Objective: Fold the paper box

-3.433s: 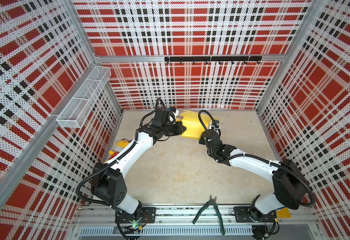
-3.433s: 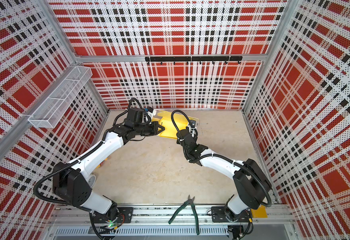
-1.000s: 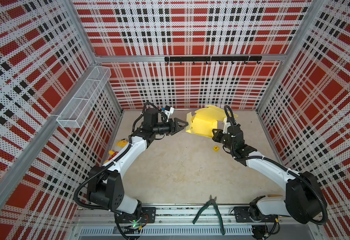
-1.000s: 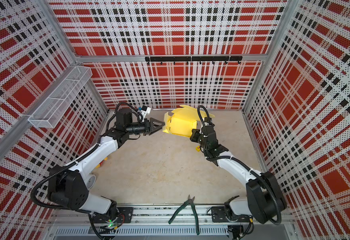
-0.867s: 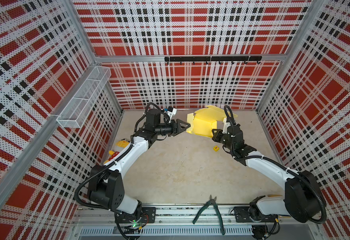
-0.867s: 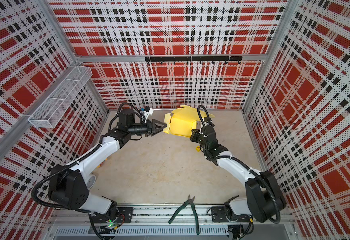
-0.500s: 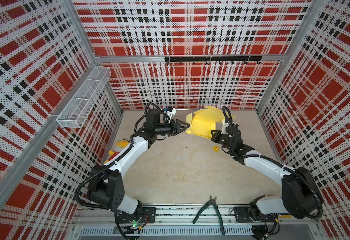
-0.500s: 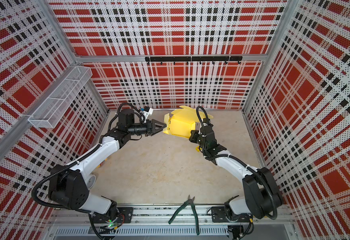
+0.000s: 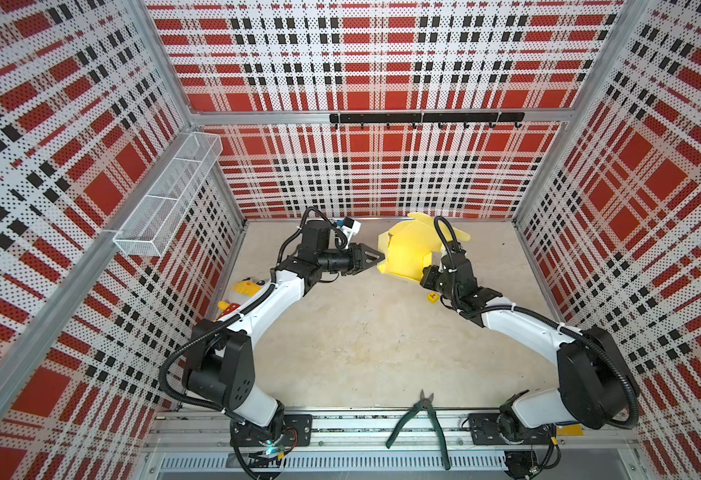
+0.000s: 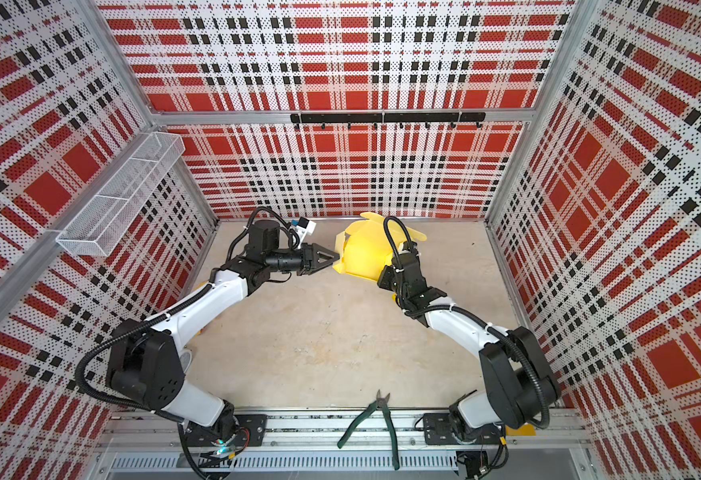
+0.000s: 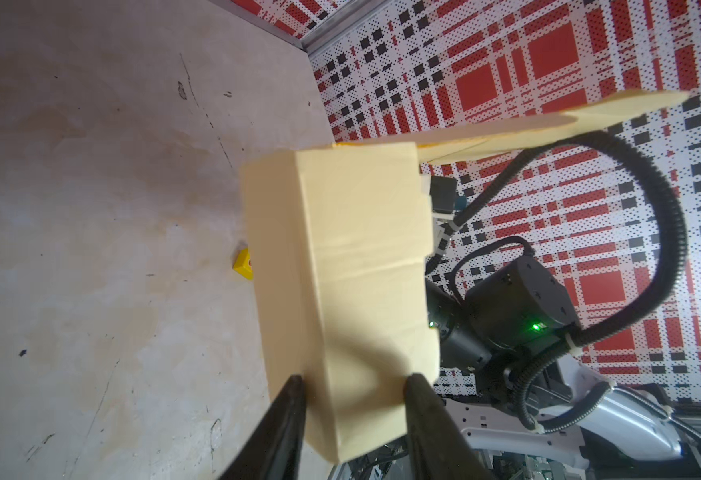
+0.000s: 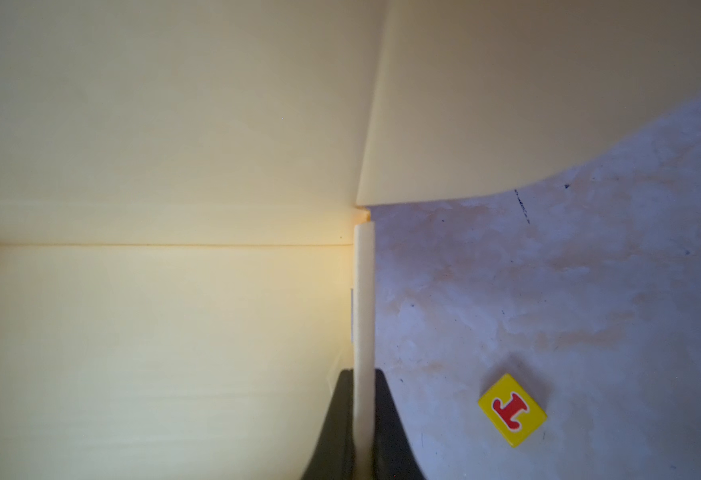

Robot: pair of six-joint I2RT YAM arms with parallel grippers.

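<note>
The right gripper (image 12: 363,376) is pinched tight on the thin edge of one wall of the paper box (image 9: 403,253). It holds the box near the back edge of the desk (image 9: 353,340), a little right of middle and seemingly clear of the surface. The left gripper (image 11: 355,388) has its jaws apart, straddling the box's near corner; whether they press the card I can't tell. The box looks half formed, with walls raised but long flaps sticking out loose. A small yellow cube (image 9: 432,296) lies on the desk just beside it, a plush toy (image 9: 247,288) by the left edge, and pliers (image 9: 419,419) at the front. I'd call this a re-grip between folds. Next, the left jaws likely need to close gently on that end so the right can let go and tuck the flaps.
</note>
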